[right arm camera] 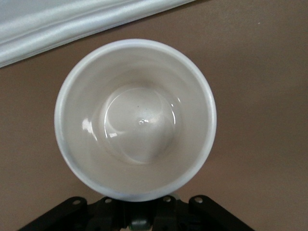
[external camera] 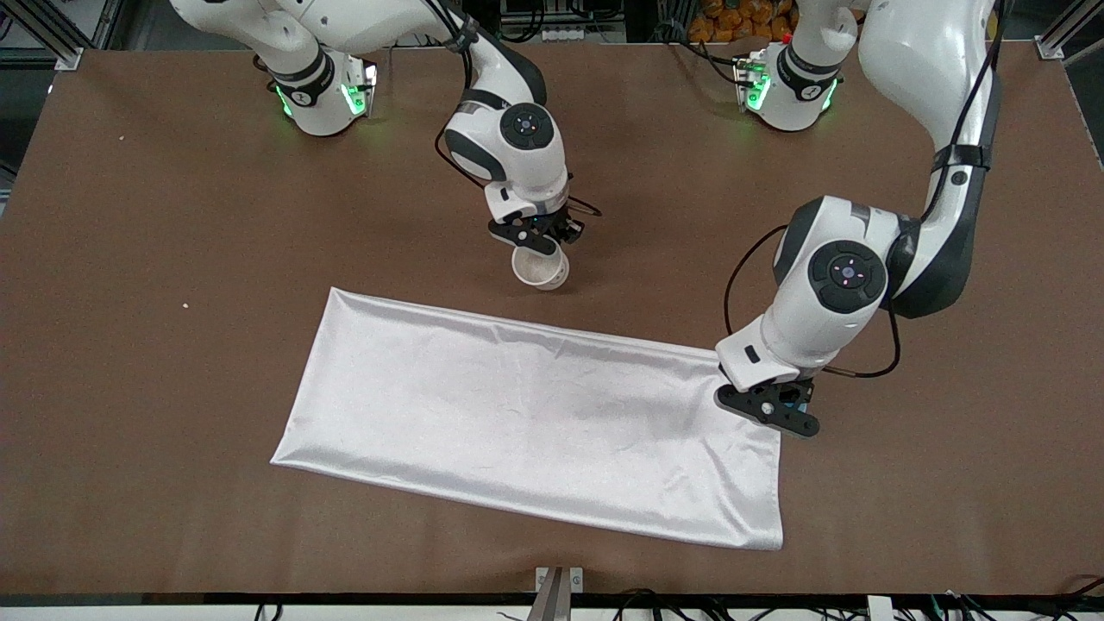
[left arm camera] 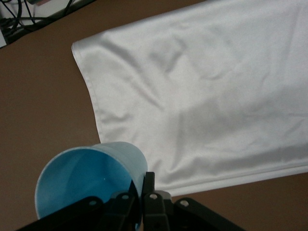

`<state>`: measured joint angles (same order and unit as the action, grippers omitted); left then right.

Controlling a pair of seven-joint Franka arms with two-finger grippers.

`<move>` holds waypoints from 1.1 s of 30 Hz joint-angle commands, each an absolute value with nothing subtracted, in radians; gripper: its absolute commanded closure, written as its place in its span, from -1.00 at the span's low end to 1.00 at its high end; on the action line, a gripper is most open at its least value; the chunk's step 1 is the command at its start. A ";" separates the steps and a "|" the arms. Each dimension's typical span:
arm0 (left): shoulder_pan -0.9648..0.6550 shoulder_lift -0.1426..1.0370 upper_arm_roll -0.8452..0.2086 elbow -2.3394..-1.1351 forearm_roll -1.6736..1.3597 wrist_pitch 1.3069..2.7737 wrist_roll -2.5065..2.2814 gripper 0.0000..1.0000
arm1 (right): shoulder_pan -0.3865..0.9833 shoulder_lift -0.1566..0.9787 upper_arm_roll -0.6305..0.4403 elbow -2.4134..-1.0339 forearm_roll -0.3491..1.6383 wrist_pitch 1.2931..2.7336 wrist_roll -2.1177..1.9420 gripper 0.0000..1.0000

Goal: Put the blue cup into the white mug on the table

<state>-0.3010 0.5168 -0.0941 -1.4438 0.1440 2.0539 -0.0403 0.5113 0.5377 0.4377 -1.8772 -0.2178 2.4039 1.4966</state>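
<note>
My right gripper (external camera: 539, 237) is shut on the white mug (external camera: 541, 266), gripping it at the rim side where the handle is hidden. The mug is upright, at or just above the table (external camera: 172, 259), close to the cloth's edge nearest the robots. In the right wrist view the mug (right arm camera: 135, 118) is empty, with my right gripper (right arm camera: 139, 209) at its rim. My left gripper (external camera: 780, 412) is shut on the blue cup (external camera: 804, 392), mostly hidden by the hand, over the cloth's edge at the left arm's end. In the left wrist view my fingers (left arm camera: 149, 185) pinch the wall of the tilted blue cup (left arm camera: 82, 178).
A large white cloth (external camera: 535, 414) lies flat across the middle of the table, and shows in the left wrist view (left arm camera: 216, 86) and the right wrist view (right arm camera: 72, 19). Bare brown tabletop surrounds it. The arm bases stand along the edge farthest from the front camera.
</note>
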 commanded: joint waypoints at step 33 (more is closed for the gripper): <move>-0.304 0.253 -0.196 -1.583 0.156 1.848 -0.288 1.00 | 0.610 0.594 0.400 -1.864 -0.301 2.425 1.654 -1.00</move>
